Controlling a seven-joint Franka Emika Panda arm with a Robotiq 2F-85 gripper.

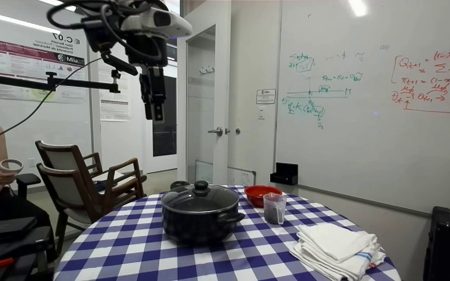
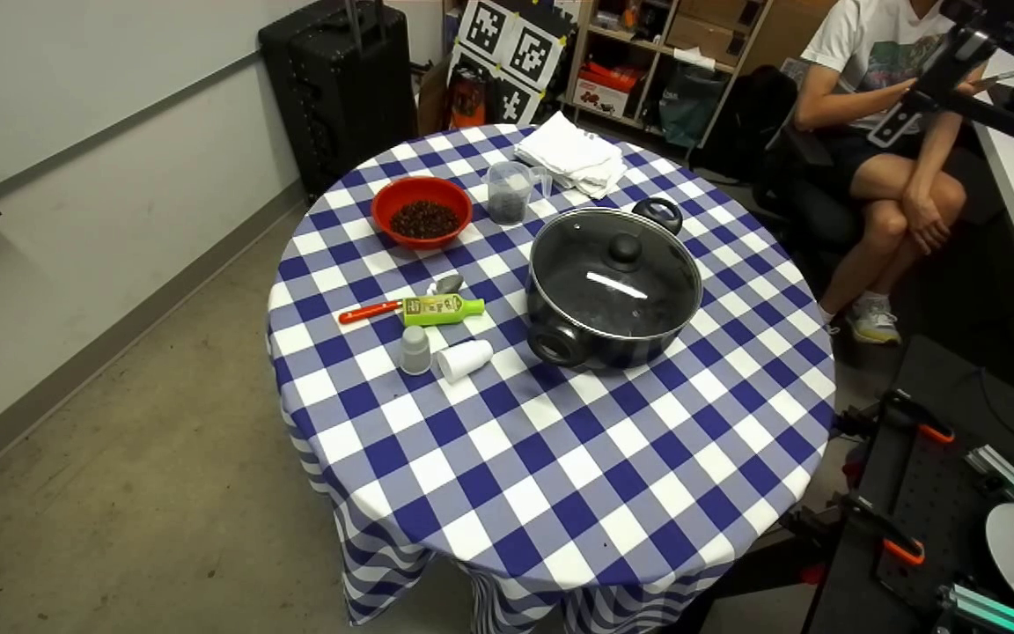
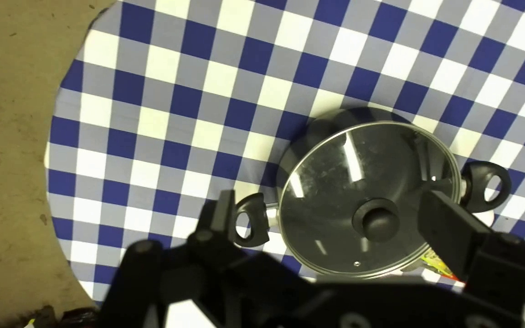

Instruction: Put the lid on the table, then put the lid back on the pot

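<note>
Lid (image 2: pixel 599 266) seated on the pot (image 1: pixel 199 230), well below the spread fingers (image 1: pixel 157 107)

Set wide apart, the fingers hold only air, hanging well above the bench (image 1: pixel 123 249) and the lid's black knob (image 3: pixel 380 223). From the wrist, most of the lid shows between them. Past the finger on that picture's left, checked cloth (image 3: pixel 162 109) runs out to a curved edge with brown floor (image 3: pixel 12 136) beyond; a broad stretch of it spreads past the tips and the pot.

See-through and shallow-domed, the lid has a pale, shiny rim; the pot is black, squat and round. Cloth falls in folds over the bench's side.

Counted, all lower than the fingers: one lid, one pot with two looped handles (image 1: pixel 231 217), one red bowl (image 1: pixel 254 199) of dark bits (image 2: pixel 425 220), one see-through jug (image 1: pixel 278 200), one stack of folded white towels (image 2: pixel 569 154), one green bottle (image 2: pixel 437 309) lying down, one grey container (image 2: pixel 415 350), one white cylinder (image 2: pixel 465 359) on its side.
</note>
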